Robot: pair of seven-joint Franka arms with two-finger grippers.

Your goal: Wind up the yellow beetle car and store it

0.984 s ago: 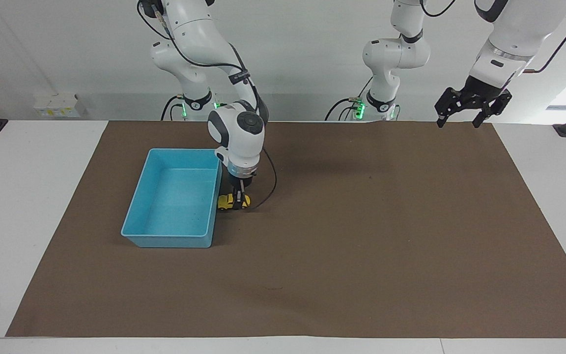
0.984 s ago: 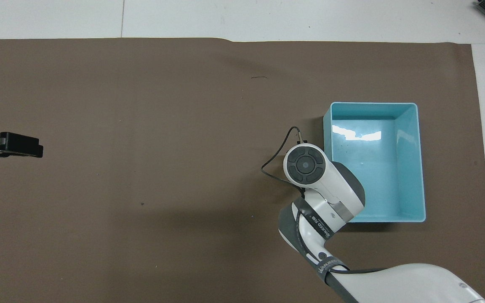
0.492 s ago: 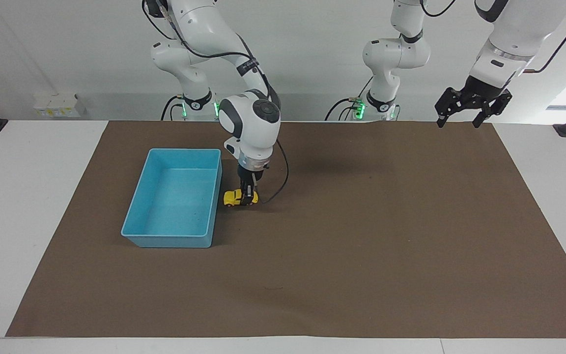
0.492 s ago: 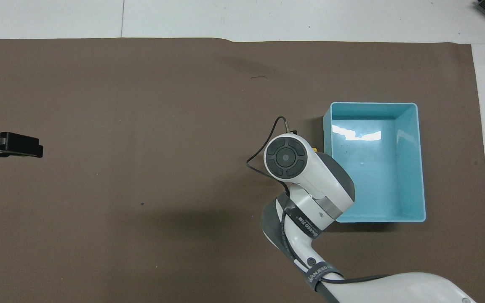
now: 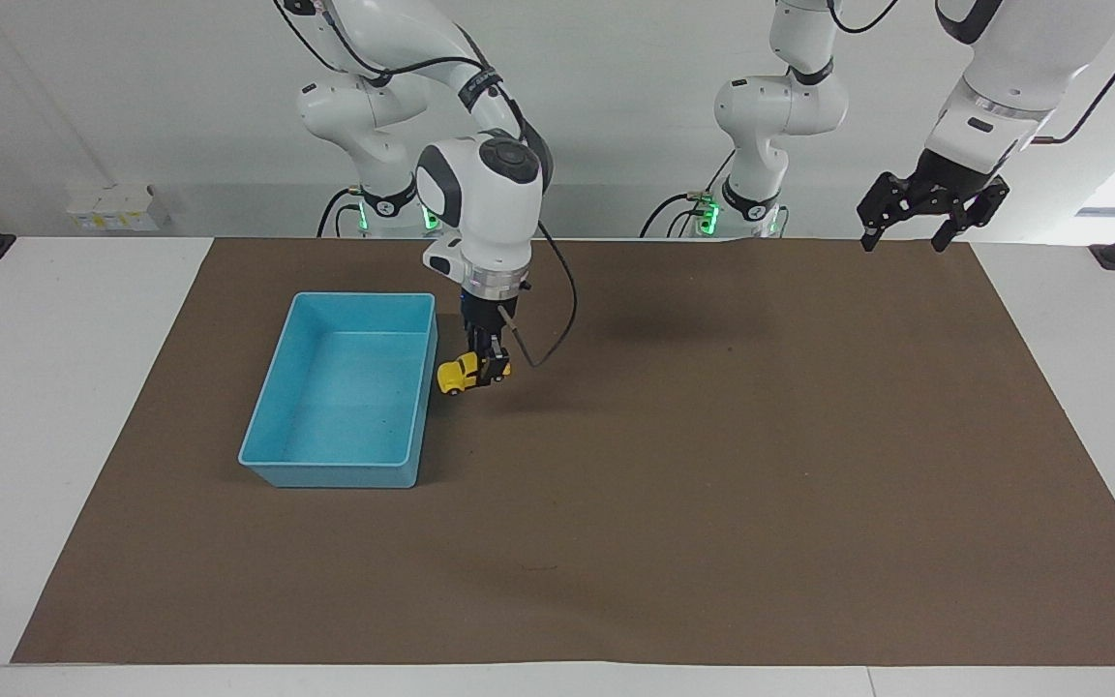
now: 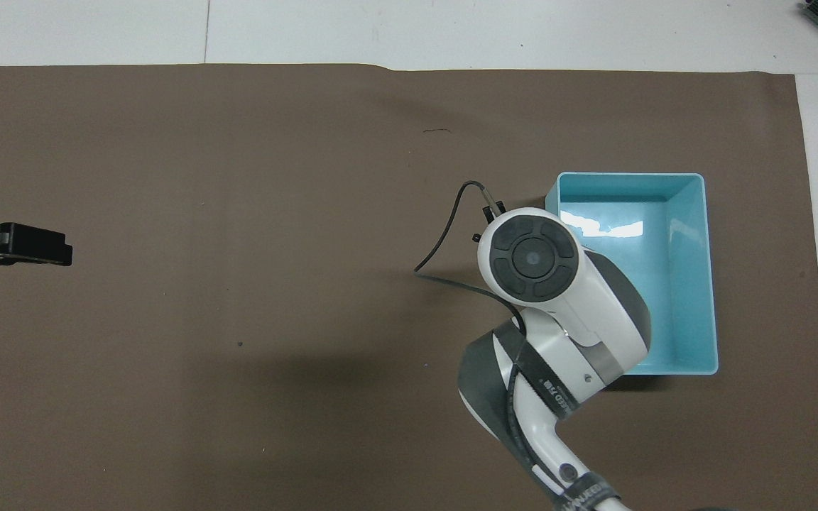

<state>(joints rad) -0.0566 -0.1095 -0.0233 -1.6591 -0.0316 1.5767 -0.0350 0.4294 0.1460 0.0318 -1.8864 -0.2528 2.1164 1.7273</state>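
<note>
Lifted off the mat, yellow beetle car [image 5: 461,373] hangs in right tool [image 5: 487,369].

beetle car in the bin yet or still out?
Out. The yellow beetle car hangs nose-down in the right claw, lifted off the mat beside the blue bin, whose floor looks bare.

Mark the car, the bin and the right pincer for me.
car [image 5: 461,374]: facing view, on its yellow body.
bin [image 5: 279,467]: facing view, on its rim farthest from the robots.
right pincer [image 5: 490,370]: facing view, between the fingertips shut on the car.
</note>
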